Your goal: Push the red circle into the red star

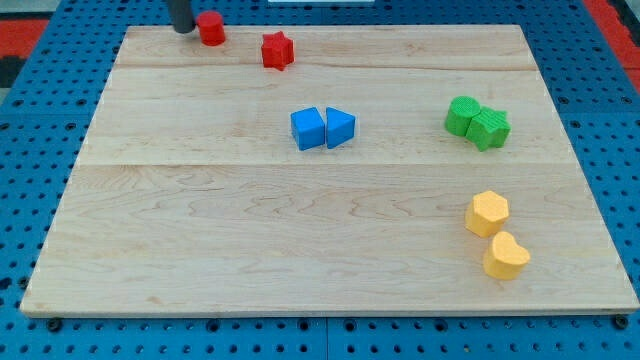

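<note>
The red circle sits near the board's top edge at the view's upper left. The red star lies to its right and slightly lower, apart from it by a small gap. My tip is at the board's top edge, right beside the red circle's left side, touching or nearly touching it.
A blue cube and a blue triangle touch near the board's middle. Two green blocks touch at the right. A yellow hexagon and a yellow heart lie at the lower right. The wooden board rests on blue pegboard.
</note>
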